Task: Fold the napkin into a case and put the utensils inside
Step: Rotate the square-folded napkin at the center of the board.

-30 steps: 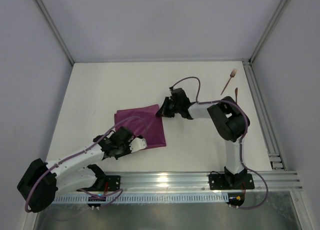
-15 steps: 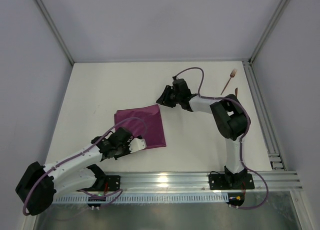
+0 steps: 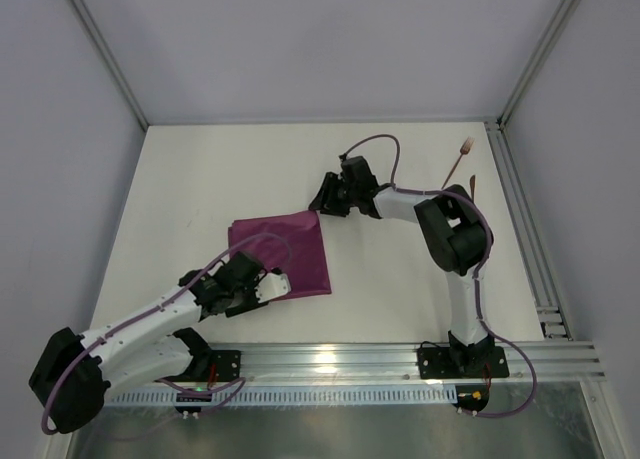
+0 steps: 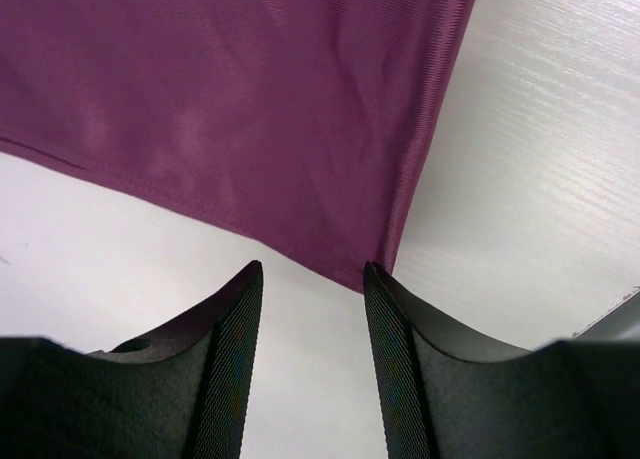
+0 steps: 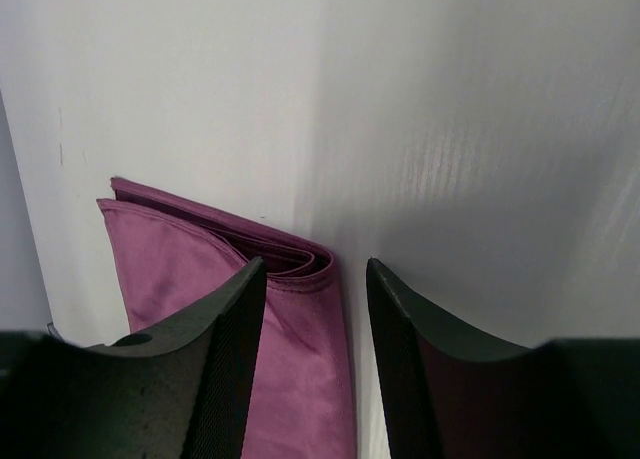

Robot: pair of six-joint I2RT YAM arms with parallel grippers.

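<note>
Napkin [image 3: 285, 251] folded flat, knife [image 3: 473, 186] half hidden behind right arm [image 3: 452, 237]

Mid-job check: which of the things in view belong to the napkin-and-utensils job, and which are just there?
Part of the job:
- napkin, folded, lying flat
- fork, far right
- knife, next to the fork, only its end showing

Not part of the job:
- side rail along the right edge
- mounting rail under the arm bases
</note>
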